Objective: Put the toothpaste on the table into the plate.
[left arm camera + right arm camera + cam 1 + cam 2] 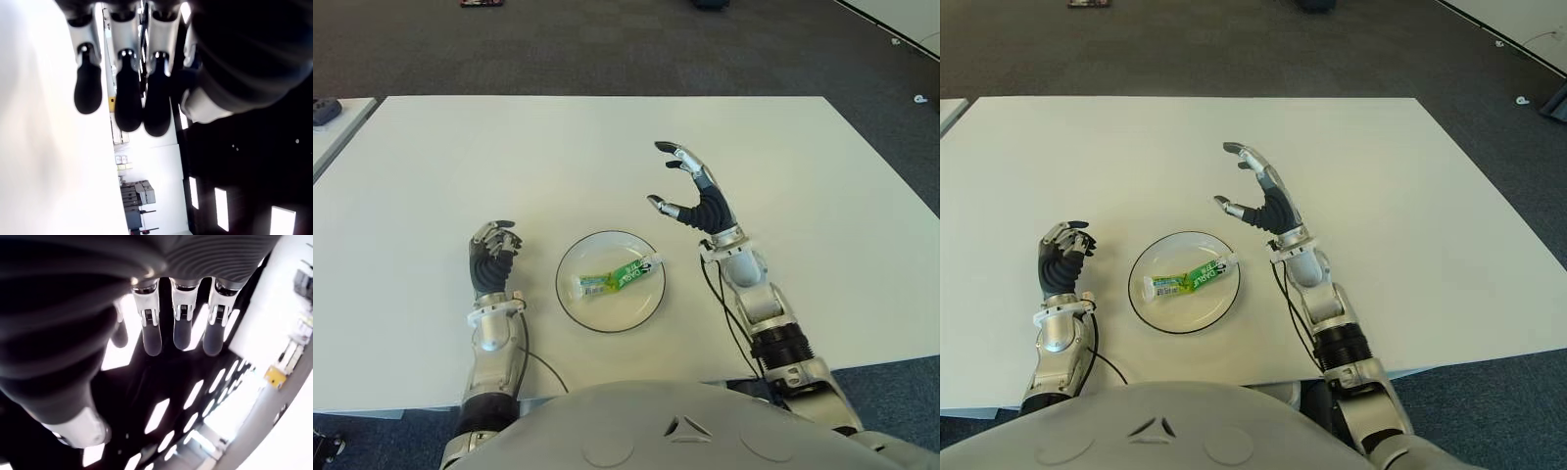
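The right hand (pixel 690 191) hovers spread wide and empty, just beyond the plate (pixel 576 297) near the desk's (pixel 607 147) front edge. The toothpaste (pixel 617 277) lies inside it. The left hand (pixel 492 253) is curled, holding nothing.

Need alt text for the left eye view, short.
A toothpaste tube lies inside a round plate near the front edge of a white table. The right hand is raised to the plate's right, fingers spread and empty; the left hand shows to the plate's left, fingers curled, holding nothing.
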{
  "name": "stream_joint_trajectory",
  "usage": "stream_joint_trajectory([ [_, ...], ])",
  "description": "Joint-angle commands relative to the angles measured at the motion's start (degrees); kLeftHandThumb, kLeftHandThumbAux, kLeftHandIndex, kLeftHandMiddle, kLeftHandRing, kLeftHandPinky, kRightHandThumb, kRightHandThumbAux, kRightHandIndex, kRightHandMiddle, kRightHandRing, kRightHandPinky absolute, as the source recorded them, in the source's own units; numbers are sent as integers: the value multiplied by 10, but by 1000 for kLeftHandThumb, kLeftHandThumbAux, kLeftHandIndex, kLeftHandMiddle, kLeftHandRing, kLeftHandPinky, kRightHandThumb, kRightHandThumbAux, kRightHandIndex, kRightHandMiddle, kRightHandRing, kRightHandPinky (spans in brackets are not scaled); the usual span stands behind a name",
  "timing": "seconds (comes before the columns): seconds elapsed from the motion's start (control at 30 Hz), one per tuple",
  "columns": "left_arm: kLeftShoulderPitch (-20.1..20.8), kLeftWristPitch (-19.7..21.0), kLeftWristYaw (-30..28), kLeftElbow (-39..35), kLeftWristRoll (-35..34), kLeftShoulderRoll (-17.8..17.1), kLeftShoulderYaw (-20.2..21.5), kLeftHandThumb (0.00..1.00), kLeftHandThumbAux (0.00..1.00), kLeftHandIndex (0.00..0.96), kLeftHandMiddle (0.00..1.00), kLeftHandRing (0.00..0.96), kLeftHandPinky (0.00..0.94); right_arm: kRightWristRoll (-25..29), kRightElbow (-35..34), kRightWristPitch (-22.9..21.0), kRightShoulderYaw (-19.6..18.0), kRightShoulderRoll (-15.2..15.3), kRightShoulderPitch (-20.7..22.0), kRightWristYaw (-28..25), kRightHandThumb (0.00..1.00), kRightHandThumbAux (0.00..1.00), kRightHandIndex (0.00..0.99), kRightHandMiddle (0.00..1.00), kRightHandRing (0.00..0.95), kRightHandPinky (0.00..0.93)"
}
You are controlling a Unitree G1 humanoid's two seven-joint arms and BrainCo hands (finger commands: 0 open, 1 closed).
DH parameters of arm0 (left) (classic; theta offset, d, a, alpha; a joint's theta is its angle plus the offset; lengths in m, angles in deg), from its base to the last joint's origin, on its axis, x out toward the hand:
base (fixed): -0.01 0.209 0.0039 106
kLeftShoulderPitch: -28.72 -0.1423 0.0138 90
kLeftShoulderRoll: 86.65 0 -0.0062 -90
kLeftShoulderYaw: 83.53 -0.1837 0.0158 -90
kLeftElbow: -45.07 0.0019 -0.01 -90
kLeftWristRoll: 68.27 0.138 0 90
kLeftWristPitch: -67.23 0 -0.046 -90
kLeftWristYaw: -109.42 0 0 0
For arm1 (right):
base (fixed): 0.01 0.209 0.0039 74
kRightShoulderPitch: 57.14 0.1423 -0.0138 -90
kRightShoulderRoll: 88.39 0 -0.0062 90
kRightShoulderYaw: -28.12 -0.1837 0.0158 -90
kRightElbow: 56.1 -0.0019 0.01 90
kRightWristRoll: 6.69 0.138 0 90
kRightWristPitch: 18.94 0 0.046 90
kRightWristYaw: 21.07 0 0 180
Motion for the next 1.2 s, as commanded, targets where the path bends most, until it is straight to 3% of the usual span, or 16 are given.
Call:
stream_joint_trajectory([
  [0.03, 12, -8, -16, 16, -6, -6, -4, 698, 720, 433, 646, 643, 650, 47, 5, 1, -39, -41, -16, 30, 299, 833, 257, 250, 228, 266],
  [0.17, 18, -12, -26, 20, -16, -6, -3, 698, 721, 433, 646, 645, 650, 136, 54, 44, -88, -57, -33, 16, 291, 843, 304, 282, 258, 273],
  [0.23, 21, -11, -28, 24, -18, -7, -2, 698, 721, 433, 643, 642, 642, 154, 81, 58, -105, -68, -35, 19, 290, 846, 322, 302, 277, 298],
  [0.3, 23, -9, -29, 27, -19, -9, -1, 698, 720, 433, 635, 637, 634, 153, 100, 68, -117, -80, -36, 31, 525, 779, 376, 330, 304, 330],
  [0.47, 29, -5, -30, 33, -21, -12, 1, 698, 720, 432, 622, 628, 624, 129, 133, 83, -136, -104, -32, 65, 668, 737, 415, 399, 361, 396],
  [0.77, 35, -6, -28, 37, -18, -13, 2, 698, 720, 433, 621, 624, 625, 87, 192, 90, -154, -109, -19, 115, 700, 729, 426, 473, 444, 448],
  [1.2, 44, -7, -27, 46, -11, -22, -1, 698, 720, 433, 645, 641, 642, 78, 219, 63, -158, -103, -25, 116, 703, 730, 427, 484, 463, 454],
])
